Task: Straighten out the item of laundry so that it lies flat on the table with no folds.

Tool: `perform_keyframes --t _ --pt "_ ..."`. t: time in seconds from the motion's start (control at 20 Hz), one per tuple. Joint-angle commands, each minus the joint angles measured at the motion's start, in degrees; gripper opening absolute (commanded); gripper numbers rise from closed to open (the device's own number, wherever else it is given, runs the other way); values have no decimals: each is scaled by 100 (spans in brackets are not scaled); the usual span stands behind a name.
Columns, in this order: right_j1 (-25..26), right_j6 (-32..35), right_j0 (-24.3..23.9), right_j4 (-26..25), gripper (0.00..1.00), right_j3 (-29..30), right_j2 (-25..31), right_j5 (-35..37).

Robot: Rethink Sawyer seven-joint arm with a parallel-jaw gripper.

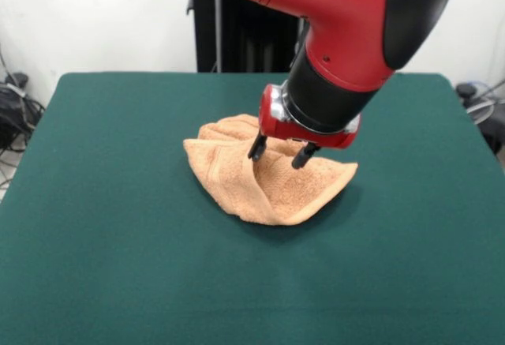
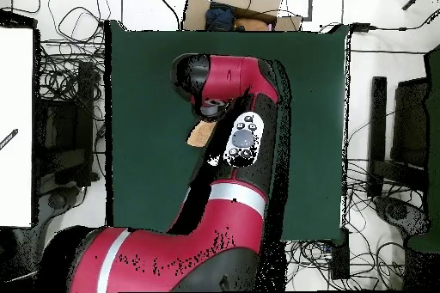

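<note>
**Gripper over crumpled towel**

The peach-orange towel [image 1: 268, 175] lies bunched and folded near the centre of the green table [image 1: 118, 242]. The gripper [image 1: 280, 153] sits right above it, its fingers [image 1: 257, 148] spread apart, tips a little above the cloth, clamping nothing. In the overhead view the arm hides most of the towel [image 2: 199, 135].

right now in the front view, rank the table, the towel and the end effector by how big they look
1. table, by far the largest.
2. towel.
3. end effector, two dark fingers apart over the towel; smallest, though it hangs above the cloth, so nearness to the camera may alter its apparent size slightly.
</note>
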Motion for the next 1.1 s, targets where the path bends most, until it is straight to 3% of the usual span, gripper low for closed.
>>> perform_keyframes --t 0.05,1.1 --pt "212 986 -26 -19 100 6 189 418" --pt "330 917 44 -238 100 -234 -68 558"
